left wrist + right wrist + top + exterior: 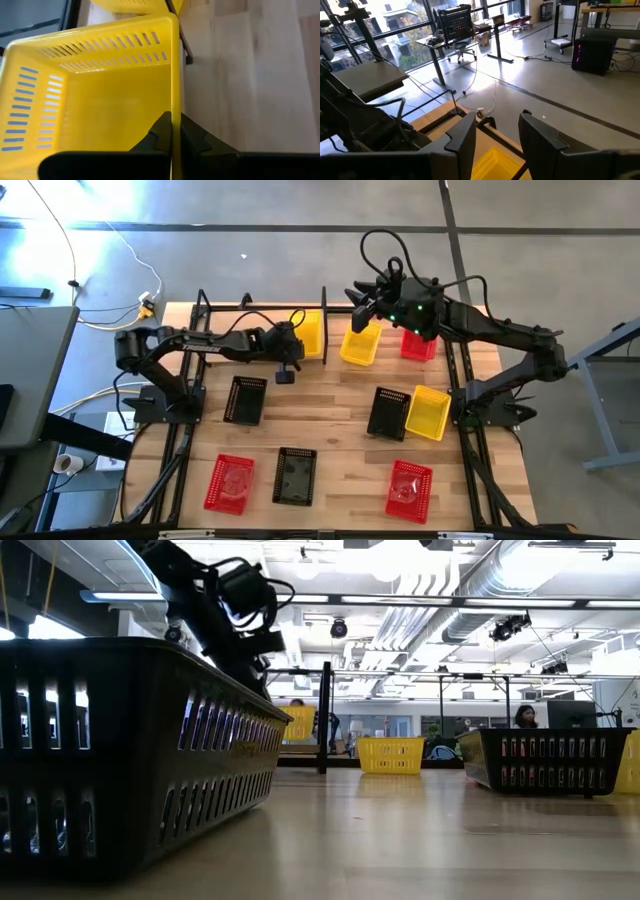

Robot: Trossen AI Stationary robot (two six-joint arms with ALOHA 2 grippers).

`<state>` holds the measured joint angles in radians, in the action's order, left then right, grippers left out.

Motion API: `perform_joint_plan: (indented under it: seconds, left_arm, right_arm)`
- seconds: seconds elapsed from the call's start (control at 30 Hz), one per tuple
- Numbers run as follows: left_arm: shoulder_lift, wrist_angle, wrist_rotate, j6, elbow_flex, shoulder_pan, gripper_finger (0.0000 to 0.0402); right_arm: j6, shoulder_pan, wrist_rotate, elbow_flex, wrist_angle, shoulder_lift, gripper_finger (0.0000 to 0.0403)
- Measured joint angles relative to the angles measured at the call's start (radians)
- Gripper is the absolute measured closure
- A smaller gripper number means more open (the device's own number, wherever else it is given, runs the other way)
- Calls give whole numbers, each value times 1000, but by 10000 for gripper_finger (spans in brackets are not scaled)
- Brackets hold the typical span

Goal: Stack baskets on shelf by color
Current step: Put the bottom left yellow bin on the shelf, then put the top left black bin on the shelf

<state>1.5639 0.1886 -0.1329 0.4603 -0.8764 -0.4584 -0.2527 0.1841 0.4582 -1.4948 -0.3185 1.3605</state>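
Observation:
My left gripper (298, 345) is shut on a yellow basket (312, 335) at the black-framed shelf (250, 308) on the table's far left. In the left wrist view, a second yellow basket's rim (135, 5) shows beyond the held basket (100, 100). My right gripper (365, 305) is open, fingers apart (495, 140). It hovers over the far end of another yellow basket (362, 345), which rests on the table and whose corner (492, 162) shows below the fingers. A red basket (418, 345) lies beside it. My left gripper pinches the yellow basket's short end wall at its top rim (174, 107). One finger (159, 136) is inside the basket and the other (194, 137) is outside. The fingers reach in from the table's left. Whether the basket rests on the shelf I cannot tell.
Nearer on the tabletop lie black baskets (245, 400), (390, 412), (296, 476), a yellow one (430, 412) and red ones (230, 483), (408, 490). A shelf post (324, 320) stands between the two grippers. In the low view a black basket (130, 760) fills the left foreground.

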Motion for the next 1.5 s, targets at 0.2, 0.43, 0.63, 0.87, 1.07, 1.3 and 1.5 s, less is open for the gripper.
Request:
perform_joint_plan:
  seconds: [0.2,0.43,0.63,0.87,1.07,1.3,1.5]
  left_arm:
    - [-1,-30,-18,-1,0,-10,401]
    - [-2,-12,5,12,0,-21,396]
    - [-2,-2,-6,15,0,-20,393]
    - [-2,-4,-10,15,0,-19,367]
    - [-2,-6,-25,15,0,-19,329]
    - [-16,-1,-79,-40,0,-19,284]
    - [-49,33,-56,-49,-1,-11,255]
  right_arm:
    - [0,0,-6,0,-3,0,269]
    - [0,0,-6,0,-14,0,269]
    - [0,0,-6,0,-14,0,269]
    - [0,0,-6,0,-14,0,269]
    - [0,0,-6,0,-15,0,269]
    - [-23,0,-6,0,-41,1,269]
    - [-37,0,-6,0,-57,1,269]
